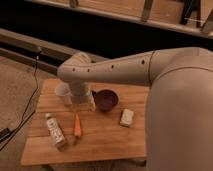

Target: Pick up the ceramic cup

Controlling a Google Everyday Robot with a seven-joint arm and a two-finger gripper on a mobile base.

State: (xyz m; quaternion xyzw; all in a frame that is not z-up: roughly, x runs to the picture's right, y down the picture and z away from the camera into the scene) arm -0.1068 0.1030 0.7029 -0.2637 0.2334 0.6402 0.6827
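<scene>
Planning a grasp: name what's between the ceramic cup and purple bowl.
In the camera view, the end effector stands between the ceramic cup and the purple bowl.

Bowl, bottle, carrot, table

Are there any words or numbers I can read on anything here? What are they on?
Nothing can be read.
The bottle has a label, but its print is too blurred to read.
The cup, the bowl and the robot's hand, above the table beside the cup, show no writing.

Robot lab: claw over wooden table.
</scene>
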